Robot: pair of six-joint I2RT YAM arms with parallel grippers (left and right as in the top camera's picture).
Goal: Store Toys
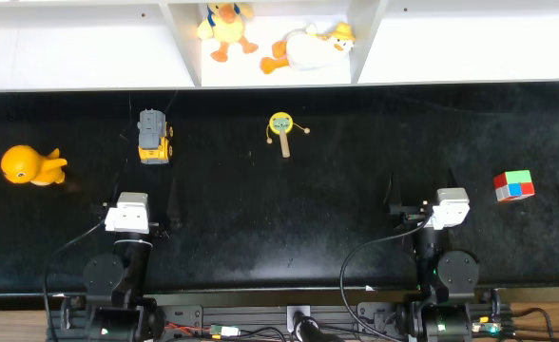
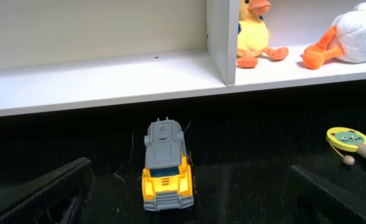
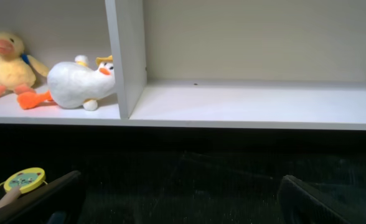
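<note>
Yellow-and-grey toy truck [image 1: 154, 137] sits on the black surface [image 1: 356, 228], straight ahead of the left pincer [image 1: 129, 203], whose fingers are spread wide with nothing held. Right of the truck lies a little rattle drum [image 1: 281, 128]; far left an orange toy [image 1: 32, 165], possibly a duck; far right a coloured cube [image 1: 513, 185]. Right pincer [image 1: 448, 204] gapes wide too, empty. Up in the white shelf's [image 1: 89, 57] middle compartment, a yellow plush duck [image 1: 226, 27] sits and a white one [image 1: 308, 47] lies beside it
</note>
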